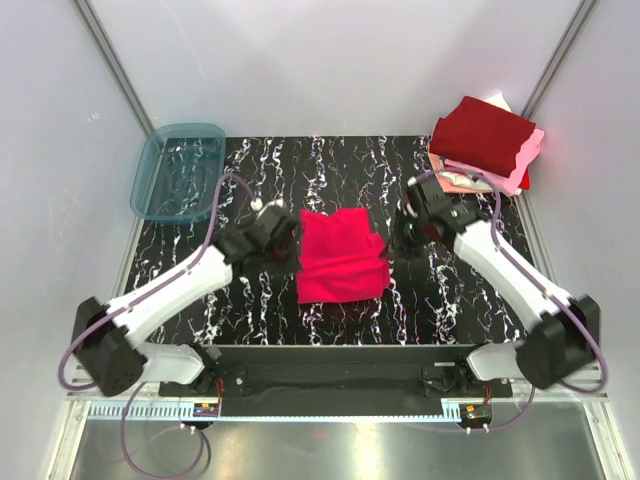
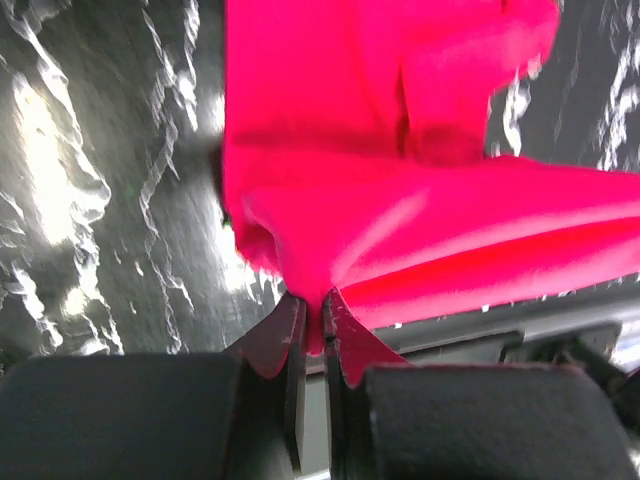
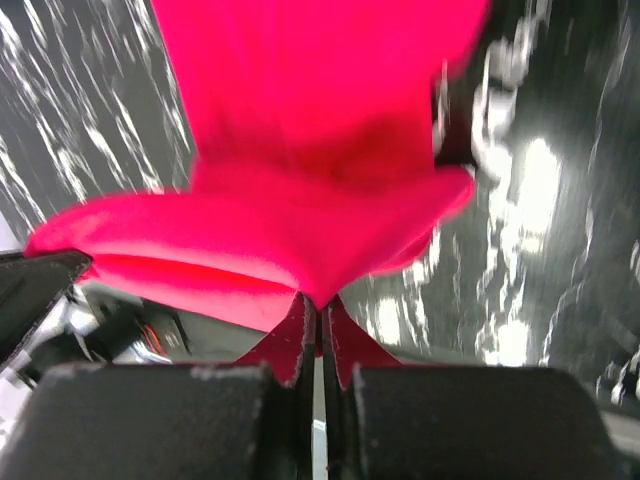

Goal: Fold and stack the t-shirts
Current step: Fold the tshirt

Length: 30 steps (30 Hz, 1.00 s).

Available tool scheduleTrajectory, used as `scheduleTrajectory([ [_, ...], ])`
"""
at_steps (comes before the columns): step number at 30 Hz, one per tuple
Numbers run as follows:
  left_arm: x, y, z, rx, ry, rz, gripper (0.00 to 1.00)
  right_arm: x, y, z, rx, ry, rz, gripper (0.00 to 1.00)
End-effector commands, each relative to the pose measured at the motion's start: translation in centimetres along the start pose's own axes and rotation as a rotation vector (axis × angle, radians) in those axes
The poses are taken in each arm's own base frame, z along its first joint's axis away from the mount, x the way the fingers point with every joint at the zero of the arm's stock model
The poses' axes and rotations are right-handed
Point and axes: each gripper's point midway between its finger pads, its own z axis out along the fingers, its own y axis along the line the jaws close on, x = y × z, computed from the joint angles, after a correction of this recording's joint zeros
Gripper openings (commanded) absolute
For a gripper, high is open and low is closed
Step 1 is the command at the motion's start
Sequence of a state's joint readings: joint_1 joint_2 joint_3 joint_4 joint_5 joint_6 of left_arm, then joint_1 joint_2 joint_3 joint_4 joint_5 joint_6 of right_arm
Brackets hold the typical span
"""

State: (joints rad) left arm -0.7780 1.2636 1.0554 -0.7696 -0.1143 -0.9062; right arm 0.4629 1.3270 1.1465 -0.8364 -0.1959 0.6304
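The bright pinkish-red cloth t-shirt (image 1: pixel 340 262) lies partly folded at the middle of the black, white-veined marbled table (image 1: pixel 250 310), between the two arms. Bare tabletop shows on every side of it: a band toward the near edge, a wider band toward the far edge, and strips to left and right where the arms reach in. The translucent blue-grey plastic tub (image 1: pixel 178 170) sits at the far left corner, partly past the table's edge and well apart from the shirt. At the far right corner a stack of folded t-shirts (image 1: pixel 485 140) overhangs the right edge. The top one is dark maroon, with pale pink, salmon and white layers under it. The stack is near the right arm's wrist but clear of the red shirt.

From above, the red shirt is almost square, slightly longer from near to far, so its long axis runs toward the far wall. Which end is the collar cannot be told. Its left edge is fairly straight, and its right edge bulges outward.

The left gripper (image 1: pixel 283 243) is at the shirt's left edge, its fingers (image 2: pixel 275 340) nearly together and pinching a fold of the red cloth. The right gripper (image 1: pixel 400 238) is at the bulge, its fingers (image 3: pixel 290 340) pressed together on a tuck of the same shirt.
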Motion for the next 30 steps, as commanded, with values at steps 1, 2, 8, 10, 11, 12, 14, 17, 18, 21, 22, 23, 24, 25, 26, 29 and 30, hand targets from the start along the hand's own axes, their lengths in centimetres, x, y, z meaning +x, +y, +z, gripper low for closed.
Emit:
scheduleTrajectory([
  [1,-5.5,-1.7,1.1,0.041,-0.027,0.058,0.09,-6.9,1.8,0.1,-0.044,-0.093,-0.068,0.00],
  [2,-7.4,-1.0,1.8,0.027,-0.024,0.055,0.09,-8.0,1.1,2.7,-0.015,-0.043,-0.067,0.00],
  [8,-19.2,-1.0,12.9,-0.028,0.116,0.011,0.90,-21.6,0.4,10.6,0.029,-0.021,-0.003,0.61],
  [10,-19.6,-0.8,14.4,-0.038,0.152,0.020,0.99,-21.7,-1.1,11.8,0.083,0.023,0.008,0.83],
  [11,-19.6,-0.7,14.9,-0.049,0.163,0.018,0.99,-22.6,-1.0,11.1,0.095,-0.010,-0.024,0.90],
  [12,-19.5,-0.6,15.0,-0.044,0.159,0.019,0.99,-23.0,-1.0,11.0,0.091,-0.029,-0.046,0.97],
  [14,-19.1,-0.7,14.2,-0.010,0.118,0.015,0.99,-22.6,-1.3,10.2,0.087,-0.061,-0.074,1.00],
  [17,-18.5,-0.1,12.5,0.013,0.069,-0.002,0.99,-21.3,-1.7,9.0,0.031,-0.087,-0.053,1.00],
  [18,-18.3,0.1,12.1,0.008,0.064,-0.008,0.99,-21.2,-1.4,7.7,0.005,-0.109,-0.049,1.00],
  [21,-17.2,1.0,10.6,-0.003,0.053,-0.002,0.99,-19.4,-2.3,7.9,-0.079,-0.084,-0.021,1.00],
  [22,-16.9,1.2,10.1,-0.006,0.047,0.001,0.99,-19.0,-2.5,8.1,-0.105,-0.079,-0.020,1.00],
  [23,-16.4,1.5,9.1,-0.004,0.034,0.006,0.99,-18.2,-2.9,9.0,-0.143,-0.059,-0.017,1.00],
  [24,-16.1,1.8,8.6,-0.006,0.027,0.009,0.99,-17.8,-3.2,9.3,-0.150,-0.050,-0.011,1.00],
  [25,-15.7,2.3,7.7,-0.018,0.011,0.017,0.99,-16.9,-3.6,10.3,-0.161,-0.014,-0.007,1.00],
  [26,-15.6,2.7,7.3,-0.030,0.002,0.020,0.99,-16.7,-3.7,10.8,-0.176,-0.004,-0.012,1.00],
  [29,-14.8,4.0,6.3,-0.069,-0.017,0.035,0.99,-15.7,-4.3,12.8,-0.214,0.050,-0.013,0.98],
  [30,-14.6,4.4,6.3,-0.083,-0.018,0.043,0.99,-15.1,-4.7,13.9,-0.219,0.078,-0.005,0.98],
])
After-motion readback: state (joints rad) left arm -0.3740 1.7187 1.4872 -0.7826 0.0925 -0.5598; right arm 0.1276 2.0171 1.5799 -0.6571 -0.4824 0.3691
